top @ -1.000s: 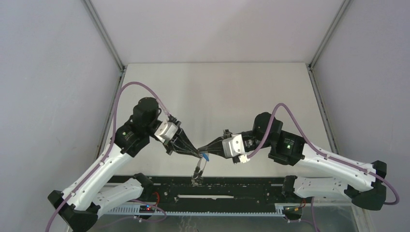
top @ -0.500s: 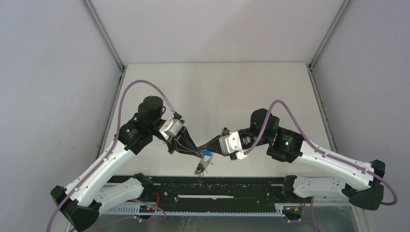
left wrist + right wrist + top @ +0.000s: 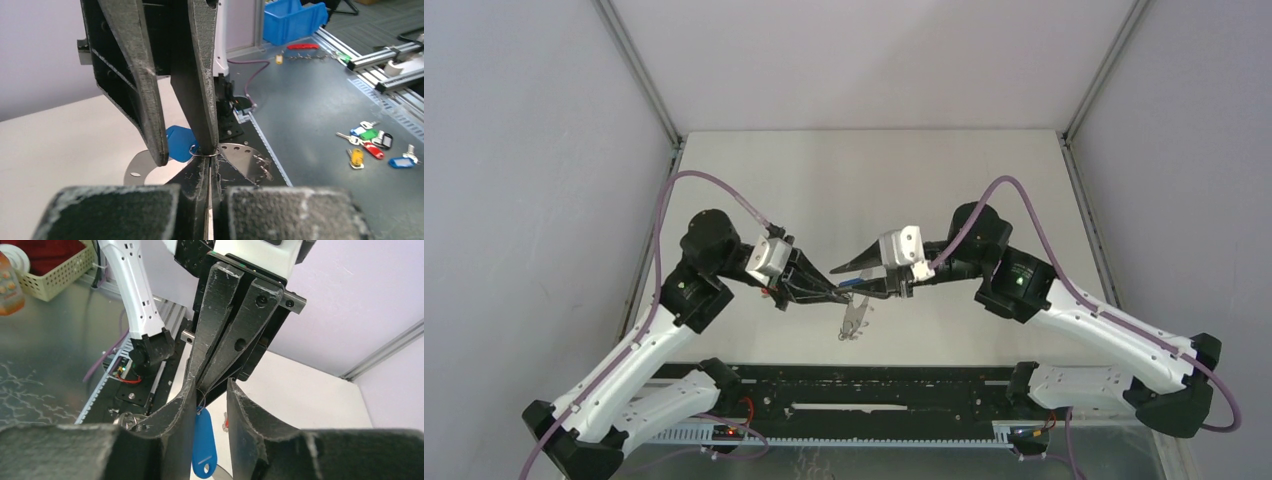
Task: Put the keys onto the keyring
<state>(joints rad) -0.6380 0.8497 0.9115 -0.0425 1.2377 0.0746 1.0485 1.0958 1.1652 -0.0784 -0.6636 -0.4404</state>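
My left gripper (image 3: 832,295) (image 3: 210,162) is shut on the rim of the keyring (image 3: 854,320), a thin grey metal plate ring with small holes (image 3: 245,157) that hangs below it. The blue key (image 3: 851,283) (image 3: 177,142) (image 3: 202,440) hangs by a small wire loop right at the left fingertips. My right gripper (image 3: 844,280) (image 3: 211,385) meets the left one tip to tip. Its jaws stand apart, the blue key dangles between them, and one finger (image 3: 202,100) touches the wire loop. A small red piece, probably the red key (image 3: 226,423), lies on the table below.
The black rail (image 3: 874,385) runs along the near edge under the grippers. Metal frame posts stand at the back corners. Off the table are a blue bin (image 3: 295,20), loose coloured key tags (image 3: 372,145) and a basket (image 3: 55,270).
Both grippers have moved away from the near rail toward the table's middle, carrying the ring and the blue key along. Both arms have risen a little.
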